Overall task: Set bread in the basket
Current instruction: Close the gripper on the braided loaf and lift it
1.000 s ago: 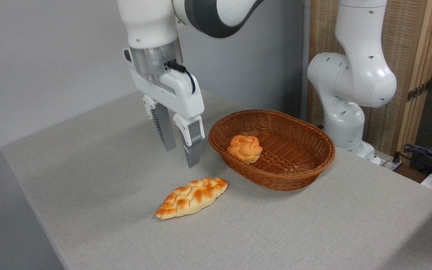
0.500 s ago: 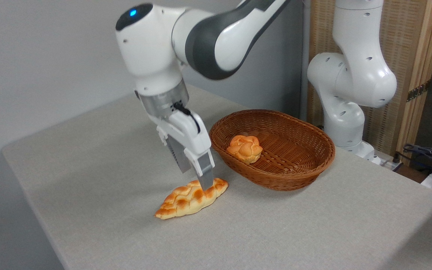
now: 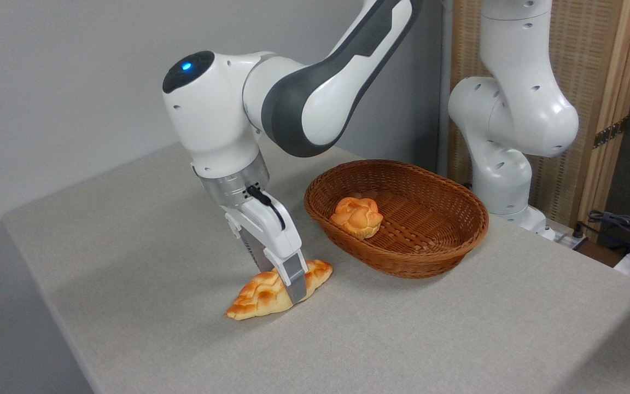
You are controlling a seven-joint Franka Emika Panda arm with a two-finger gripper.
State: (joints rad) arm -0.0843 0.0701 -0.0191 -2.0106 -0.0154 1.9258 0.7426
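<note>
The table [image 3: 457,339] is lying under everything, and the basket [image 3: 457,241], holding a small bun [image 3: 356,216], is sitting just right of the gripper [image 3: 285,284]. The gripper, well above a second ago, is now straddling the bread [image 3: 255,295] on the table, fingers apart, gripping nothing yet; closing looks next.

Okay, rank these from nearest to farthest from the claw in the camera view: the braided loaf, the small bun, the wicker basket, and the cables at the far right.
1. Braided loaf: on the table, straddled by the claw.
2. Wicker basket: right of the claw, its near rim closest.
3. Small bun: inside the basket's left end.
4. Cables: off the table, far right edge.
</note>
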